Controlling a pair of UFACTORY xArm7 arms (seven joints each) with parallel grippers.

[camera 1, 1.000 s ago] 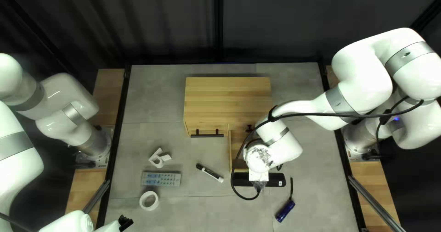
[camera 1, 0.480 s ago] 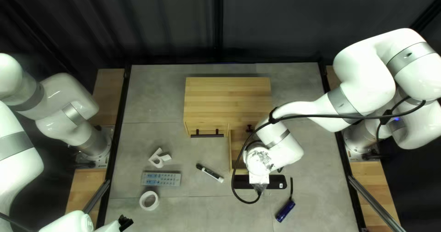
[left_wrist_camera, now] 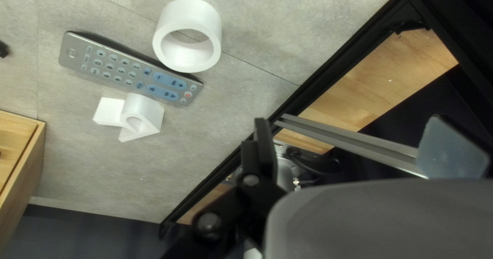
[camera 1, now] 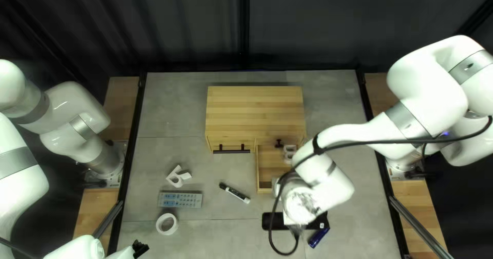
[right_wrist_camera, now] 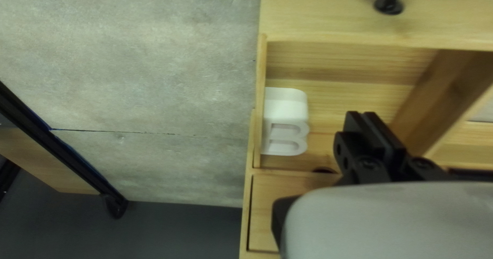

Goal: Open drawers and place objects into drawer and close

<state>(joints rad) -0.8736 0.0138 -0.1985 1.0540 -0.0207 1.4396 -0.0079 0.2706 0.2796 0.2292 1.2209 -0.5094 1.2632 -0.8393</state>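
White letter B | in open drawer | beside right gripper, apart | fingers pressed together

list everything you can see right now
cabinet: one, pale wood, mid-table
open drawer: one, pale wood, cabinet's right front
closed drawer: one, pale wood, cabinet's left front
handle: one, black, on closed drawer
letter B: one, white, inside open drawer
letter R: one, white, beside remote
remote: one, grey with blue, by ring
ring: one, white, beside remote
marker: one, black and white, between remote and open drawer
bar: one, black, partly under right arm
blue item: one, partly hidden, beside bar
table: one, grey
curtain: dark, behind table
arms: two, white, left and right
grippers: two, black, left open, right shut
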